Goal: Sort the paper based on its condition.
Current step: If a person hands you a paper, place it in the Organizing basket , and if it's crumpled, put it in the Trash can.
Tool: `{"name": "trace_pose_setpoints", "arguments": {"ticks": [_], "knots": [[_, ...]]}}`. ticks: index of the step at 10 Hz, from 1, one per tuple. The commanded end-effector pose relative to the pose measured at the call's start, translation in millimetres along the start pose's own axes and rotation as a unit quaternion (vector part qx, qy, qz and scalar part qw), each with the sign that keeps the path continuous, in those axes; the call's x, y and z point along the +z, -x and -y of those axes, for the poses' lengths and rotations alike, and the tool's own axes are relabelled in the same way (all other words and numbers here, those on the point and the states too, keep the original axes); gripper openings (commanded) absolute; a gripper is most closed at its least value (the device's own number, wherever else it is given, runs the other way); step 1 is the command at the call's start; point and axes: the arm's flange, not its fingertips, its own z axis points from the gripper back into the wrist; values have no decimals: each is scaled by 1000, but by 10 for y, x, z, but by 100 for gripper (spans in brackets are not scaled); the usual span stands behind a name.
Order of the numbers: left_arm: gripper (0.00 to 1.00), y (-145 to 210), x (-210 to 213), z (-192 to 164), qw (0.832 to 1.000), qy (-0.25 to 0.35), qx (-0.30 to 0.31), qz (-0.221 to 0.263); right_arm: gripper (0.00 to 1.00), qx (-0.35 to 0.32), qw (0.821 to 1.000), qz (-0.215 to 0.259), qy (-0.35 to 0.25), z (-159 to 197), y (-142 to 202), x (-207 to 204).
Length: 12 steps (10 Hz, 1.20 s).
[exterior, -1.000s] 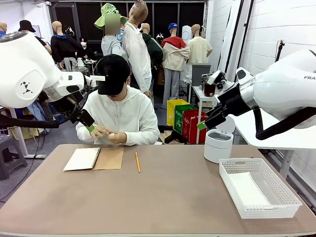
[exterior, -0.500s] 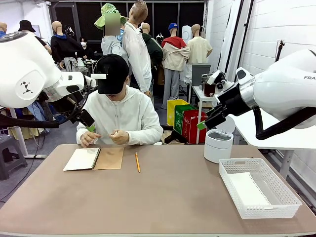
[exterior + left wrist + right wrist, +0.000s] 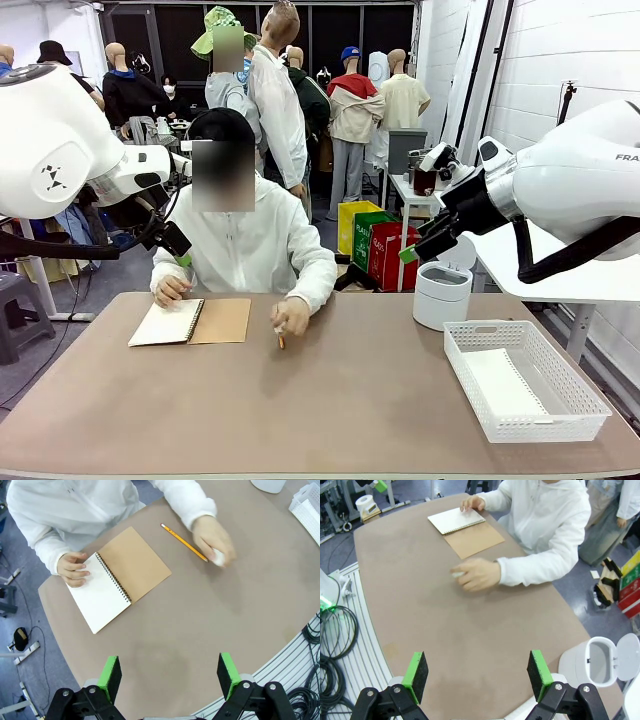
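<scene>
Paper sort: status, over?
Both hands open, raised off the table: left hand, right hand. A sheet lies in the basket. Person's hand at the pencil, other on the notebook.

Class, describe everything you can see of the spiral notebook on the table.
The spiral notebook lies open and flat near the table's far left edge, before the seated person. Its brown kraft cover is folded out to one side; a blank white page faces up on the other, with a dark wire spiral between them. One hand of the person rests on the white page's far edge. A yellow pencil lies apart, beside the cover.
</scene>
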Motion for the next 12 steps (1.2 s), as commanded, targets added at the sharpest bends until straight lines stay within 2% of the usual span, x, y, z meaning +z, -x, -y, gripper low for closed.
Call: {"name": "trace_pose_setpoints", "arguments": {"ticks": [1, 12], "knots": [[100, 4, 5, -13, 1000, 0, -1, 1, 100, 0, 1000, -1, 2, 2, 3, 0], [100, 4, 5, -13, 1000, 0, -1, 1, 100, 0, 1000, -1, 2, 2, 3, 0]]}}
